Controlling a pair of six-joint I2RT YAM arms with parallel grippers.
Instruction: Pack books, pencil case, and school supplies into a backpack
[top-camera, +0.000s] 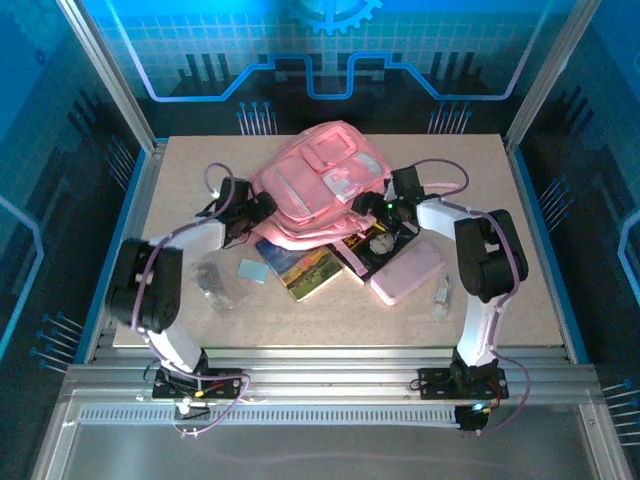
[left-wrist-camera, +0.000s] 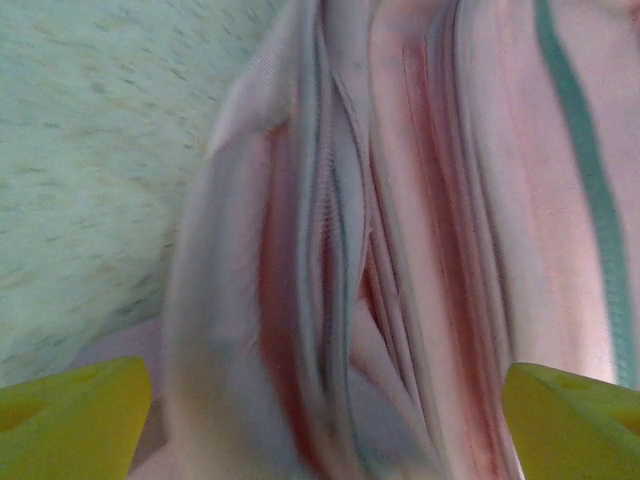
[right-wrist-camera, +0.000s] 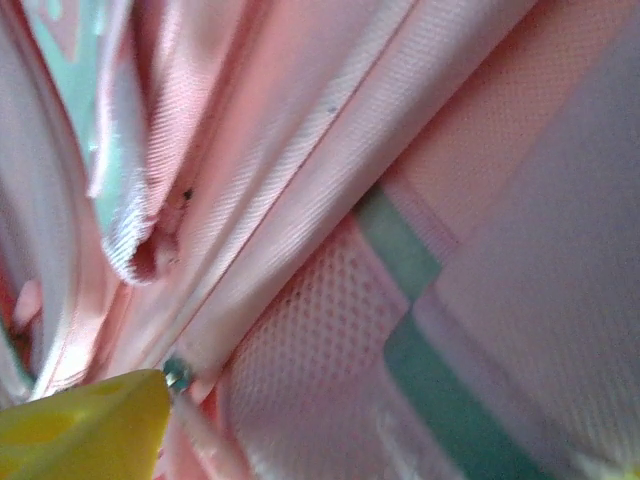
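Note:
The pink backpack (top-camera: 320, 185) lies in the middle of the table, with both grippers at its near edge. My left gripper (top-camera: 262, 210) is at its left side, yellow fingers (left-wrist-camera: 70, 420) spread wide, open, with folds of backpack fabric (left-wrist-camera: 340, 260) between them (left-wrist-camera: 325, 430). My right gripper (top-camera: 372, 208) is at its right side, open (right-wrist-camera: 330, 440); one yellow finger (right-wrist-camera: 85, 430) shows next to a zipper pull (right-wrist-camera: 177, 375). In front lie the blue book (top-camera: 300, 265), the black book (top-camera: 365, 250), the pencil case (top-camera: 408, 272), a light-blue square (top-camera: 252, 270) and a clear oblong item (top-camera: 441, 293).
A dark crumpled clear wrapper (top-camera: 212, 280) lies by the left arm's forearm. The table (top-camera: 540, 250) has bare board to the right of the right arm and on both sides of the backpack. Metal frame posts stand at the corners.

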